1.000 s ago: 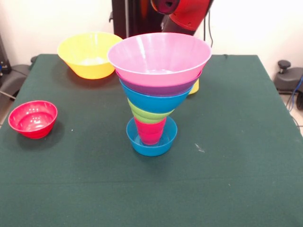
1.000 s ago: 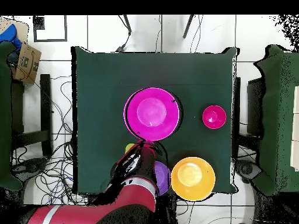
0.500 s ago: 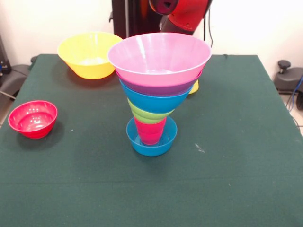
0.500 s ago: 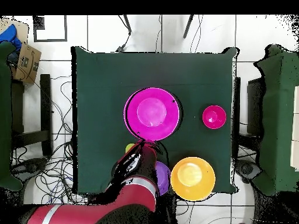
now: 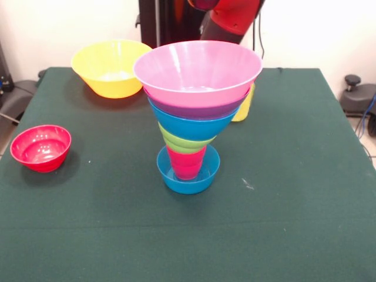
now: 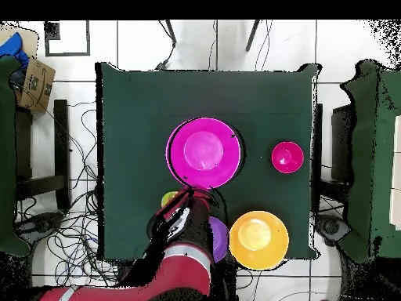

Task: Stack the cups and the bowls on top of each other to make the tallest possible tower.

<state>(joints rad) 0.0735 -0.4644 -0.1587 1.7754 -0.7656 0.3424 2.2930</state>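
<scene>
The tower stands mid-table: small blue bowl [image 5: 188, 178] as base, red cup [image 5: 186, 164], lime green bowl [image 5: 181, 143], blue bowl [image 5: 191, 125], purple bowl [image 5: 194, 109] and the large pink bowl [image 5: 198, 70] [image 6: 204, 152] on top. Behind the tower the yellow cup [image 5: 244, 104] [image 6: 169, 199] shows past the pink rim. My gripper [image 6: 178, 205] is at that cup and shut on it; the tower hides it in the front view. A second purple bowl [image 6: 218, 239] lies partly under my arm [image 6: 184, 251].
A large yellow bowl [image 5: 111, 67] [image 6: 258, 239] sits at the table's edge near the robot's base. A small red bowl [image 5: 41, 147] [image 6: 287, 157] stands apart near a side edge. Chairs and cables surround the green table [image 5: 294, 194].
The yellow cup has come out sideways from behind the tower with the gripper, and more of it shows. The arm's upper part has risen. The tower has not moved.
</scene>
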